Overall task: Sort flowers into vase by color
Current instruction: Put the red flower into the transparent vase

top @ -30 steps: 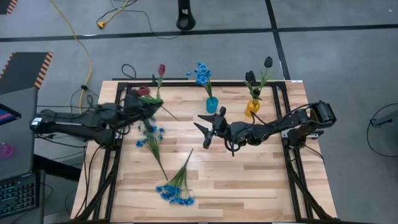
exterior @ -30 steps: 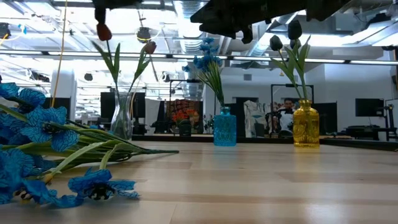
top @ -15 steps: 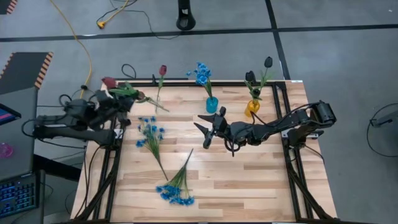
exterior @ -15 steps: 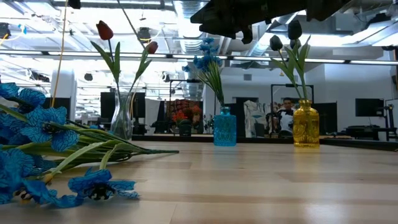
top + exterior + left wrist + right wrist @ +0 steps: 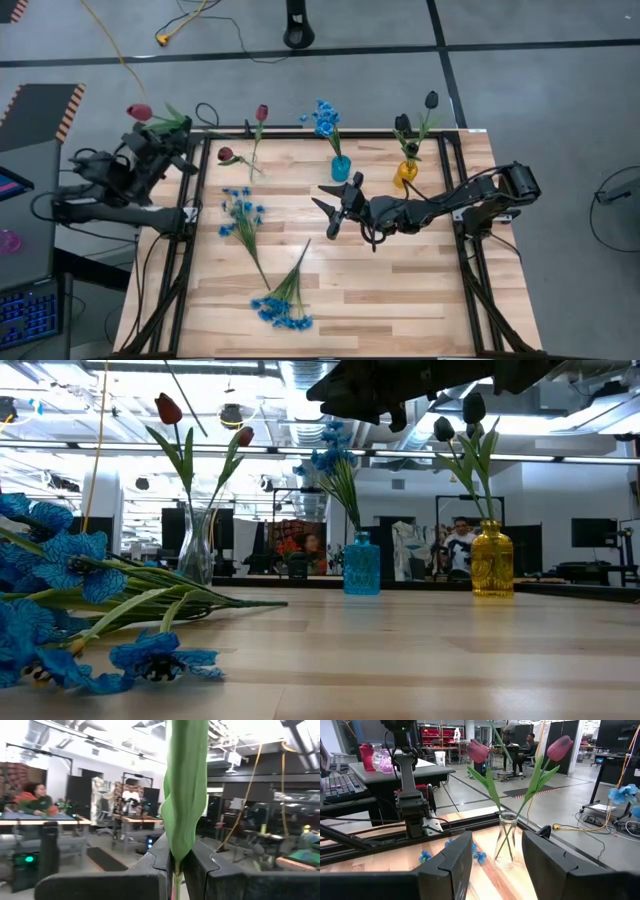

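A robot's left gripper [image 5: 160,135], pulled back past the table's far left corner, is clamped on a red tulip [image 5: 139,112]; its bud hangs out over the grey floor [image 5: 400,30], and in the left wrist view the green leaf [image 5: 185,790] stands pinched between the two dark fingers [image 5: 145,870]. The right gripper [image 5: 328,210] hovers above the middle of the wooden table [image 5: 400,290] with its fingers spread apart and nothing between them, pointing toward the left side.

Along the far edge stand three vases. A clear glass vase [image 5: 196,548] at the left holds two red tulips [image 5: 168,408], one leaning each way. A blue vase [image 5: 341,168] in the middle holds a sprig of blue flowers [image 5: 325,117]. A yellow vase [image 5: 405,172] at the right holds two near-black tulips [image 5: 431,100].

Two bunches of blue flowers lie flat on the wood, outside the vases: one bunch [image 5: 240,212] left of centre with its stem running toward the near edge, and a second bunch [image 5: 283,308] close to the near edge, its stems fanning up toward the table's middle. The two bunches' stems nearly meet.

Beyond the table, in the low view, a person [image 5: 461,545] sits at a desk in the room behind.
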Motion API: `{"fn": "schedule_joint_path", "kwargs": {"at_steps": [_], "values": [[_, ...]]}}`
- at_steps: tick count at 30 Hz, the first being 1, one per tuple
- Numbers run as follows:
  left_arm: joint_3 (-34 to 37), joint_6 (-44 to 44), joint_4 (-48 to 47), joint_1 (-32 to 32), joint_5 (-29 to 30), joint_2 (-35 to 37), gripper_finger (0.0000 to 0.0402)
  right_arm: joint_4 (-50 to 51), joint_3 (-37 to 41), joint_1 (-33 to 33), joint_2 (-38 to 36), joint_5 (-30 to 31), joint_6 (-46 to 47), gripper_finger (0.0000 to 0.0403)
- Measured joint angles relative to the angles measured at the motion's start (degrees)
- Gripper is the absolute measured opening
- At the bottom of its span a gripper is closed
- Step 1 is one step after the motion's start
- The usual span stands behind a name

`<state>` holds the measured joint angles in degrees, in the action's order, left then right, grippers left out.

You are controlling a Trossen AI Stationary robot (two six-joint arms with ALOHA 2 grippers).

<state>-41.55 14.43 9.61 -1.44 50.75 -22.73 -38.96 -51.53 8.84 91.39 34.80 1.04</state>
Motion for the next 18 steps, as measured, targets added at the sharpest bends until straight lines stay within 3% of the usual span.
{"fn": "schedule_joint_path", "kwargs": {"at_steps": [6,12,15,18], "values": [[-4.9,2.4,-5.5,0.0,2.7,-3.0,0.0016,0.0,0.0,0.0,0.0,0.0,0.0,0.0197],[-7.9,1.8,-11.2,1.4,1.4,-6.0,0.0016,0.0,0.0,0.0,0.0,0.0,0.0,0.0197],[-8.7,-0.5,-14.4,3.9,-2.5,-7.0,0.0016,0.0,0.0,0.0,0.0,0.0,0.0,0.0197],[-9.7,-4.3,-17.0,7.4,-11.7,-8.9,0.0016,0.0,0.0,0.0,0.0,0.0,0.0,0.0197]]}}
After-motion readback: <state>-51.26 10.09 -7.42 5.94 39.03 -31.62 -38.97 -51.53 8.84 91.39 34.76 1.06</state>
